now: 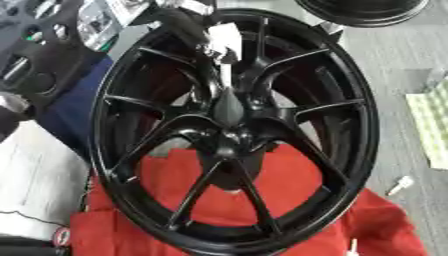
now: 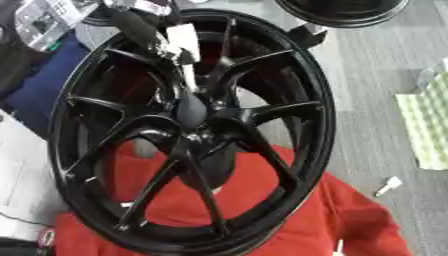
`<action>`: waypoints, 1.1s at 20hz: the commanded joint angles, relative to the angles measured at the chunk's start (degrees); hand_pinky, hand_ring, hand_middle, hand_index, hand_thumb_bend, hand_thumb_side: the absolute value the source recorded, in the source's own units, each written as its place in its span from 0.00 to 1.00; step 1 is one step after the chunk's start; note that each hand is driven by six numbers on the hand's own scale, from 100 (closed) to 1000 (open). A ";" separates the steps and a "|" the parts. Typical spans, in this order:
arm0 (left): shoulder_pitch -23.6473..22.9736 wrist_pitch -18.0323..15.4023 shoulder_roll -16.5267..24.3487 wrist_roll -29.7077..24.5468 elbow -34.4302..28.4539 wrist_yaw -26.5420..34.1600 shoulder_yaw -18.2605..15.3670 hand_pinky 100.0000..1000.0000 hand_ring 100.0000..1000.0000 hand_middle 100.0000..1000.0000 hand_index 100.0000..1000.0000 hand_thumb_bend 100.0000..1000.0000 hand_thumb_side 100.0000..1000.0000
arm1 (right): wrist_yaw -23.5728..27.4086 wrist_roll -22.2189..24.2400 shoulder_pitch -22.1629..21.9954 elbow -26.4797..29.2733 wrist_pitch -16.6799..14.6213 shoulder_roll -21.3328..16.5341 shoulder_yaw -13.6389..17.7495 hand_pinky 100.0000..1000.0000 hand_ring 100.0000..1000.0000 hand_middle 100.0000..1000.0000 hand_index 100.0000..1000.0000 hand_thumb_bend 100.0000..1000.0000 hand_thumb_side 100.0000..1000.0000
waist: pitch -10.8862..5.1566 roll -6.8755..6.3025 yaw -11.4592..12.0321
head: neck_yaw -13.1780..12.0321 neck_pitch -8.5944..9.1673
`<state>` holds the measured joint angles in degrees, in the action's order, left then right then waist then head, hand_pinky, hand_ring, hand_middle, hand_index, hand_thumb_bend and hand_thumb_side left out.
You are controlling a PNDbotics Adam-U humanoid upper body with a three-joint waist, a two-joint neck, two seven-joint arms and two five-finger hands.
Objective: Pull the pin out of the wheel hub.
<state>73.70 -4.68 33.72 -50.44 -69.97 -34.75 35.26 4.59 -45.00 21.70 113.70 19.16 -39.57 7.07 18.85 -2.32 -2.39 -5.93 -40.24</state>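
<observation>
A robot hand (image 1: 206, 30) is reaching in from the top, dark and blurring against the spokes; can't tell if its fingers are gripping anything. A tapered dark piece (image 1: 229, 106), possibly the pin, is pointing up at the centre just below the hand. The wheel hub (image 1: 350, 150), glossy black with thin paired spokes, is filling the view, sitting on crumpled red cloth (image 1: 289, 185). A second rim (image 2: 341, 12) is getting cut off at the top. A small white object (image 2: 388, 185) is lying on grey floor.
</observation>
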 commanded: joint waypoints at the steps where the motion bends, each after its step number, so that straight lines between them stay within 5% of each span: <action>1: 1.87 2.25 1.29 1.08 -0.61 1.12 -1.22 0.82 0.73 0.49 0.65 0.21 1.00 | 0.38 -6.97 0.31 0.90 6.58 -1.01 0.88 0.68 0.49 0.44 0.60 0.00 0.22 | -0.93 0.20 -0.03 | -0.10 0.03; 5: 1.93 4.58 1.39 2.06 -1.27 2.76 -1.24 0.77 0.63 0.38 0.54 0.01 0.86 | 0.53 -6.97 0.22 0.90 6.58 -0.86 1.14 0.68 0.49 0.44 0.60 0.00 0.23 | -0.89 0.22 -0.06 | -0.17 0.08; 8: 1.94 6.00 1.55 2.46 -1.98 4.67 -1.26 0.72 0.57 0.34 0.50 0.00 0.54 | 0.52 -6.97 0.24 0.90 6.63 -0.91 1.21 0.68 0.49 0.44 0.60 0.00 0.23 | -0.90 0.26 -0.05 | -0.14 0.07; 13: 2.03 7.65 1.92 1.88 -3.16 6.73 -0.97 0.70 0.54 0.31 0.47 0.00 0.13 | 0.40 -6.97 0.36 0.90 6.51 -0.81 1.33 0.68 0.50 0.44 0.60 0.00 0.24 | -1.00 0.32 -0.06 | -0.14 0.09; 22: 1.89 8.22 2.08 -1.12 -3.56 4.67 -0.71 0.63 0.44 0.20 0.47 0.02 0.14 | 0.11 -6.97 0.47 0.90 6.30 -0.58 1.52 0.68 0.50 0.44 0.60 0.00 0.25 | -1.11 0.47 -0.03 | -0.24 0.23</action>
<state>74.24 3.49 33.89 -51.03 -72.98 -29.52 35.26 4.70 -45.18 21.63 113.70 18.98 -39.09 7.78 18.92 -2.20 -2.40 -5.95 -40.23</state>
